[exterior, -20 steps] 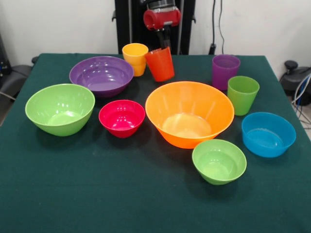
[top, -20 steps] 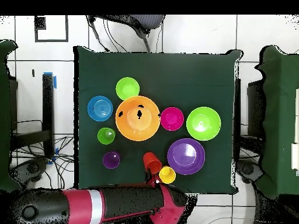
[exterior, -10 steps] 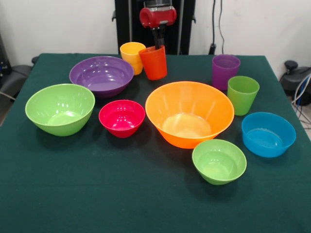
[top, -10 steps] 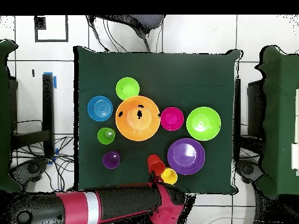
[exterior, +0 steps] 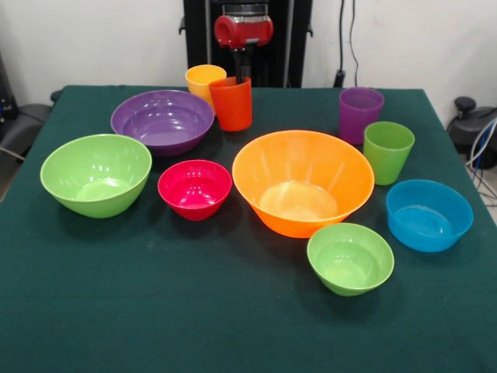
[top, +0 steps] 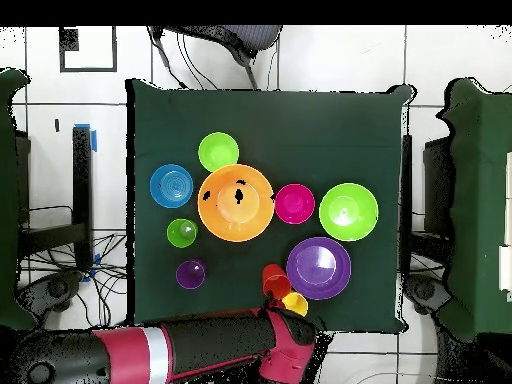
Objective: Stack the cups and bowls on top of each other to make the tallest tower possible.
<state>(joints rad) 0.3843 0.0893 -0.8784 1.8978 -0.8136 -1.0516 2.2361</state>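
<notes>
My gripper is shut on the rim of an orange-red cup, which it holds upright at the far side of the table. That cup sits right beside a yellow cup, partly covering it. From above, the orange-red cup touches the yellow cup next to the purple bowl. Across the table stand the purple bowl, big green bowl, magenta bowl, orange bowl, small green bowl and blue bowl. A purple cup and a green cup stand on the right.
The dark green table has open cloth along its near edge. Cables and a chair base lie beyond the right side. The red and black arm stretches along the table's edge in the overhead view.
The gripper has carried the orange-red cup leftward in the front view toward the yellow cup. The cup was tilted and now stands upright.
</notes>
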